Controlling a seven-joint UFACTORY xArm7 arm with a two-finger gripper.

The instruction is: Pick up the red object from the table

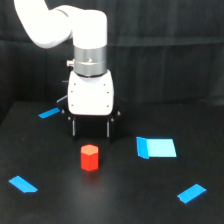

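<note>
Here the black table (115, 200) has blue tape bits and a light-blue rectangle (156, 147); dark cloth hangs behind. The red object (90, 157) stands just in front of the open, empty fingers (91, 128).

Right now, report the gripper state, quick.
Gripper: jaws open, holding nothing. It hangs above and behind the red object, which stands on the table, not touching it.

A single exterior view is provided. The camera is mounted off the arm, above table (115, 200) height, angled slightly downward across the surface toward a dark backdrop. It faces the arm's white wrist housing (90, 95) head-on at moderate range.
</note>
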